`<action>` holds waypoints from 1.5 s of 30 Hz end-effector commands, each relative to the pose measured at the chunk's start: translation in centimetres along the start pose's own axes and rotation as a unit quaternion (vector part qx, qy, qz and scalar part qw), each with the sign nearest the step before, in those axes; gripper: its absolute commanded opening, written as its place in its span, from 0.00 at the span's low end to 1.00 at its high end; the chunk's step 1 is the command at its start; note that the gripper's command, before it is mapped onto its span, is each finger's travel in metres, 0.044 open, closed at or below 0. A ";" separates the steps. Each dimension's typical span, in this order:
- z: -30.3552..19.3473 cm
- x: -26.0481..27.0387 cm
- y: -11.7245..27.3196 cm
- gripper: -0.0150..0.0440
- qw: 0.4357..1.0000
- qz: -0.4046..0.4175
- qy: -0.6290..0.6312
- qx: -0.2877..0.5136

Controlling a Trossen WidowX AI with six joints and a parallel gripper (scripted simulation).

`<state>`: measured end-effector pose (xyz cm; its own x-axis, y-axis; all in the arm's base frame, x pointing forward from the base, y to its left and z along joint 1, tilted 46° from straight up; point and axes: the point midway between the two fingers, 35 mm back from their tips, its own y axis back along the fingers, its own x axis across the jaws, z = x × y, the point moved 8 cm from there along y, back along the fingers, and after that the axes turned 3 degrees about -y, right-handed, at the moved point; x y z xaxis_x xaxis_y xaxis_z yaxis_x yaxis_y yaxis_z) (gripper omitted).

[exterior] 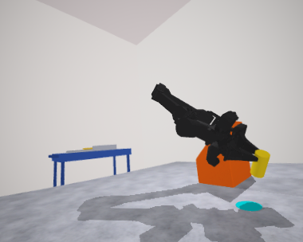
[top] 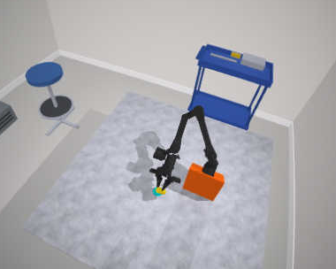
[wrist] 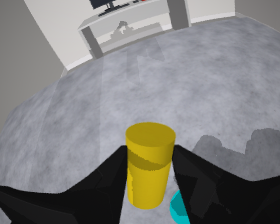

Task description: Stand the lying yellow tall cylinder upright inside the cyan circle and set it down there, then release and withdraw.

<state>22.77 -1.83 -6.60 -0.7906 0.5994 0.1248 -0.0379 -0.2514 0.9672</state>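
The tool (exterior: pixel 256 156) is clamped on the yellow tall cylinder (exterior: pixel 261 163), held clear of the worktop (exterior: pixel 149 189), long axis near vertical. The cyan circle (exterior: pixel 249 206) lies below it, toward the worktop's front edge. Judged next: lower it onto the circle.

black pincer (wrist: pixel 150 181) clamped on the yellow tall cylinder (wrist: pixel 149 163) | cyan circle (wrist: pixel 180 211) peeking out just right of it | mottled grey worktop (wrist: pixel 94 110) underneath

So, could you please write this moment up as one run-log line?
gripper: shut on yellow cylinder | cylinder: near upright, held above the mat | cyan circle: unoccupied, below the cylinder | remaining: lower, release, withdraw
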 end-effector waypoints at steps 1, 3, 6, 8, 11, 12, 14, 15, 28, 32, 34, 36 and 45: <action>-0.1 0.0 0.3 0.43 1.000 -0.005 0.008 -0.018; -0.2 0.0 0.4 0.43 1.000 -0.006 0.011 -0.025; -0.3 0.0 0.5 0.43 0.999 -0.009 0.014 -0.035; -0.4 0.0 0.6 0.43 0.999 -0.011 0.017 -0.042; -0.5 0.0 0.7 0.43 0.998 -0.013 0.021 -0.053; -0.6 0.0 0.7 0.43 0.998 -0.015 0.022 -0.056; -0.7 0.1 0.8 0.43 0.998 -0.017 0.025 -0.063; -0.7 0.1 0.9 0.43 0.997 -0.018 0.026 -0.066; -1.3 0.2 1.4 0.43 0.992 -0.034 0.044 -0.110; -1.5 0.3 1.6 0.43 0.990 -0.040 0.050 -0.123; -1.6 0.3 1.7 0.43 0.989 -0.043 0.053 -0.129; -1.7 0.3 1.8 0.43 0.988 -0.047 0.056 -0.136; -2.1 0.5 2.3 0.43 0.982 -0.062 0.071 -0.164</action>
<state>21.10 -3.60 -5.13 -0.8397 0.5426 -0.0222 -0.2926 -0.4175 0.8603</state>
